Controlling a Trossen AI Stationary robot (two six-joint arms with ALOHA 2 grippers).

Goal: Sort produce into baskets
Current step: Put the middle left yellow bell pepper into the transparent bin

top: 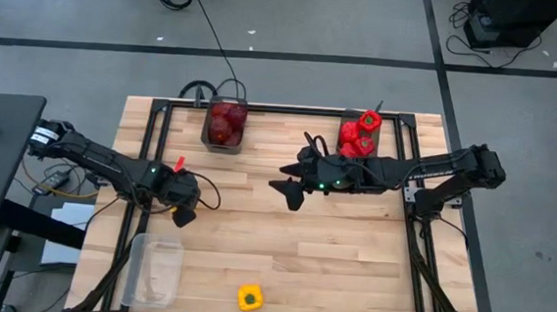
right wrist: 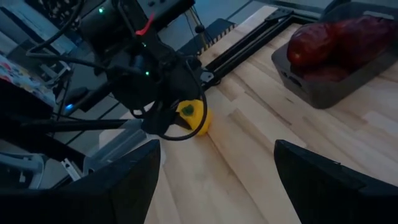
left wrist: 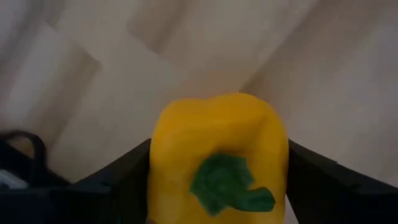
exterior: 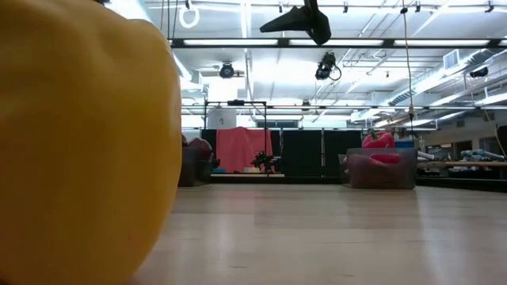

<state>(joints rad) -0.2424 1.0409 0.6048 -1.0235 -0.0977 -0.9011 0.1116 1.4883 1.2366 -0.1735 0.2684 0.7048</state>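
My left gripper [top: 184,210] is shut on a yellow bell pepper [left wrist: 217,149] over the table's left half. The pepper also shows under that gripper in the right wrist view [right wrist: 194,117]. My right gripper [top: 291,188] is open and empty, high over the table's middle, and shows at the top of the low view [exterior: 305,20]. A second yellow pepper [top: 250,297] rests on the table by the near edge and fills the left of the low view [exterior: 79,142]. A dark bin [top: 226,125] holds maroon fruits. Another dark bin [top: 360,137] holds red peppers. A clear tub [top: 153,270] stands near left. My left gripper pinches the yellow pepper by its two opposite sides [left wrist: 158,168] between its two fingers [left wrist: 124,180]. The fingers come from above, at the stem end, and the green stem [left wrist: 227,183] faces the wrist. I cannot tell whether the pepper's underside touches the table.
Black frame rails [top: 162,138] run along the table's left, right and far sides. Cables lie by the far-left bin [top: 199,91]. Bare wood lies between the two grippers and toward the near right [top: 349,269].
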